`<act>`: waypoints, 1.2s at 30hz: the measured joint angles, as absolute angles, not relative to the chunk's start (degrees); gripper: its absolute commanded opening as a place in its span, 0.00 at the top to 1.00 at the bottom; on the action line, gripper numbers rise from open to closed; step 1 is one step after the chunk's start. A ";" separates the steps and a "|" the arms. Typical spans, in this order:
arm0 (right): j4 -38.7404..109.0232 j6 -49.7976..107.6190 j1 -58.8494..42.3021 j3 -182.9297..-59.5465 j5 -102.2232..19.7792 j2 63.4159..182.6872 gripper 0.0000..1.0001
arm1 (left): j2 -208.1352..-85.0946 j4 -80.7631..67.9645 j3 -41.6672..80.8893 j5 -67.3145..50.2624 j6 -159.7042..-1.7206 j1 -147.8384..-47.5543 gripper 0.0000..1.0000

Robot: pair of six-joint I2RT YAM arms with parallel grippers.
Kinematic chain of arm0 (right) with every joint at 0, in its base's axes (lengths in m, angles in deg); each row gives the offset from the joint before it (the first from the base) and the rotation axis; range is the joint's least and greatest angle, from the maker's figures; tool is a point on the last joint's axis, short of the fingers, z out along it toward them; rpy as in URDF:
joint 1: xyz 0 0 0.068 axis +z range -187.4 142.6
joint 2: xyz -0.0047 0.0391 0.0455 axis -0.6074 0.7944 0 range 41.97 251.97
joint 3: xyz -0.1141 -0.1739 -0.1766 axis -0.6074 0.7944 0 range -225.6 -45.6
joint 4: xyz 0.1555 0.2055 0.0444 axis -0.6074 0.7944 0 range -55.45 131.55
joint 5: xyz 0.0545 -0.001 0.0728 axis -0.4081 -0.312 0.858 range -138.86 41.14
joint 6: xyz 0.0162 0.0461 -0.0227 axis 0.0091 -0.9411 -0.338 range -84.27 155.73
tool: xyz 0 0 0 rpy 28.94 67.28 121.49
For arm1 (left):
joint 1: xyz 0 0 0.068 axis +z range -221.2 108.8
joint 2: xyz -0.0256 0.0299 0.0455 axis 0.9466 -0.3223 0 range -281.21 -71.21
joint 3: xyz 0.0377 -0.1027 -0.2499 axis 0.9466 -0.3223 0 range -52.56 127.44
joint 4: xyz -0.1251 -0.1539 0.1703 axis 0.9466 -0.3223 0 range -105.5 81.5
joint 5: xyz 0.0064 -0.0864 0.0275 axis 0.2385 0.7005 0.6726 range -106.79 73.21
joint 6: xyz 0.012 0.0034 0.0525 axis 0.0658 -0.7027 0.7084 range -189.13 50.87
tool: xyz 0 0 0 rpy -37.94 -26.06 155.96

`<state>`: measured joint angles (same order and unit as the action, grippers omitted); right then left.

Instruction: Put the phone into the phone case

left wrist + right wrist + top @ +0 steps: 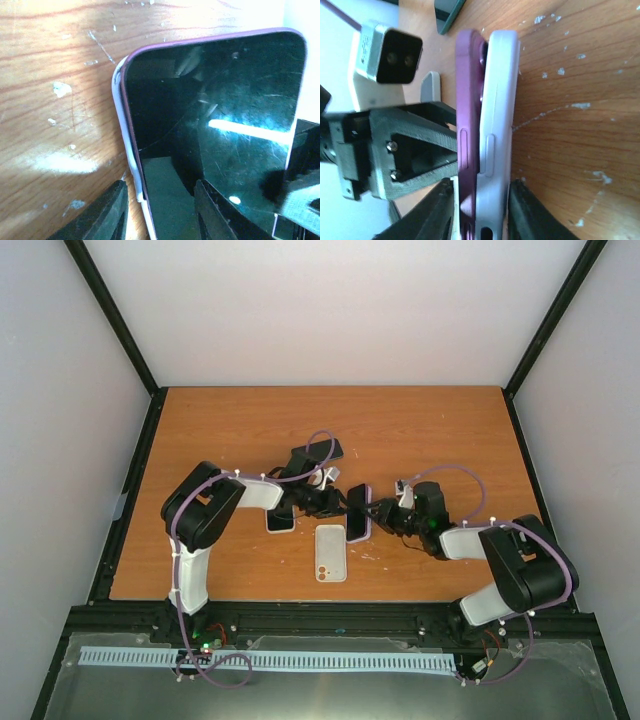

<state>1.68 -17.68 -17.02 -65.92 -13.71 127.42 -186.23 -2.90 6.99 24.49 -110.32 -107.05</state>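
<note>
Your right gripper [481, 212] is squeezing the purple phone [468, 115] and the pale case [497, 95] together, one finger on each side. The two are lying tilted at the middle of the table [430, 430], pressed flat against each other, the phone not sunk in. Your left gripper [160, 212] is straddling the phone's long edge; you cannot tell whether it is clamping. Another white case [331, 552] is lying flat nearby.

purple phone [468, 125] tilted, screen up, pressed against white case [496, 115]
</note>
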 measured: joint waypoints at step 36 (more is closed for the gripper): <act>15.13 -8.83 -16.63 -65.77 -19.69 114.96 0.86 | -177.18 -8.51 6.14 20.73 -110.43 -106.14 0.38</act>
